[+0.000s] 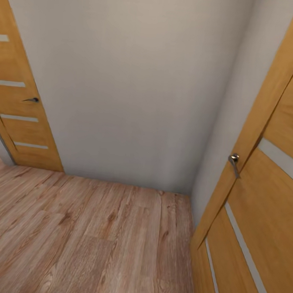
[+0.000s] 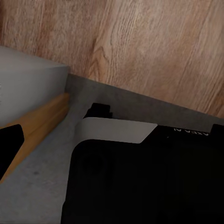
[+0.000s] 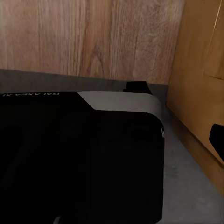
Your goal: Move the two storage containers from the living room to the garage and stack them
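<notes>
The two storage containers are out of view, and so is the garage. I face a corner of a passage with a light wood plank floor [image 1: 92,239] and a plain pale wall [image 1: 133,84]. In the left wrist view a dark tip [image 2: 9,144], perhaps one finger of my left gripper, pokes in at the frame's edge above my black base [image 2: 149,182]. A similar dark tip [image 3: 218,142] sits at the edge of the right wrist view beside the base [image 3: 79,158]. The left view shows both fingers, at opposite edges, so the left jaws stand open.
A wooden door [image 1: 18,111] with a lever handle [image 1: 32,99] stands at the left. Close on my right an open wooden door [image 1: 270,194] with a metal handle [image 1: 234,161] juts in; it also shows as the wooden door [image 3: 196,70] near my base.
</notes>
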Tool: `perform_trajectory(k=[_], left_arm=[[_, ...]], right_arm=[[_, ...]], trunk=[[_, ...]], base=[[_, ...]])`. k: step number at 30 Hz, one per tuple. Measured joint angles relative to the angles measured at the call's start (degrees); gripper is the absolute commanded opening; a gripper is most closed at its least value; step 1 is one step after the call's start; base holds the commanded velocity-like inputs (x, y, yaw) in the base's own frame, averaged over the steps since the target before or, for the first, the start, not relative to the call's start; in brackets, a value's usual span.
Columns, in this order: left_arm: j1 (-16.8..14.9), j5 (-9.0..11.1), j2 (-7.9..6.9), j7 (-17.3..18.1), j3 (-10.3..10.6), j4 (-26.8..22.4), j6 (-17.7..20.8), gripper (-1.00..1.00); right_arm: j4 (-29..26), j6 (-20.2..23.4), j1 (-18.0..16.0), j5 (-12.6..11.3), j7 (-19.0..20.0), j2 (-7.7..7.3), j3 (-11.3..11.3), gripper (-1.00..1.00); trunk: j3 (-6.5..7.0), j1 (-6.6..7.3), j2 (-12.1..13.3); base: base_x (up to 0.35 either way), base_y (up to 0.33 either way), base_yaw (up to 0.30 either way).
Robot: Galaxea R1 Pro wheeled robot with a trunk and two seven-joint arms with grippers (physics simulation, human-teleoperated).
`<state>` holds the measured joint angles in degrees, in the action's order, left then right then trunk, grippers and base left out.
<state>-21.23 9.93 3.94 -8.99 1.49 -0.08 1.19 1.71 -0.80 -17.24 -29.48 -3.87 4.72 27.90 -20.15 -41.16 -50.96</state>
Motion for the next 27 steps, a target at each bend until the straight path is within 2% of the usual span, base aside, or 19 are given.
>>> perform_trajectory(k=[6,11,27], left_arm=[[0.0,0.0,0.0,-0.1,0.0,0.0,0.0,1.0],[0.0,-0.1,0.0,-0.1,0.0,0.0,0.0,1.0],[0.0,-0.1,0.0,0.0,0.0,0.0,0.0,1.0]], right_arm=[[0.0,0.0,0.0,0.1,0.0,-0.01,0.0,1.0],[0.0,0.0,0.0,0.1,0.0,-0.02,0.0,1.0],[0.0,0.0,0.0,0.0,0.0,-0.02,0.0,1.0]], trunk=[[0.0,0.0,0.0],[0.0,0.0,0.0],[0.0,0.03,0.0]], base=[[0.002,-0.001,0.218],[0.05,0.0,0.068],[0.305,0.0,0.002]])
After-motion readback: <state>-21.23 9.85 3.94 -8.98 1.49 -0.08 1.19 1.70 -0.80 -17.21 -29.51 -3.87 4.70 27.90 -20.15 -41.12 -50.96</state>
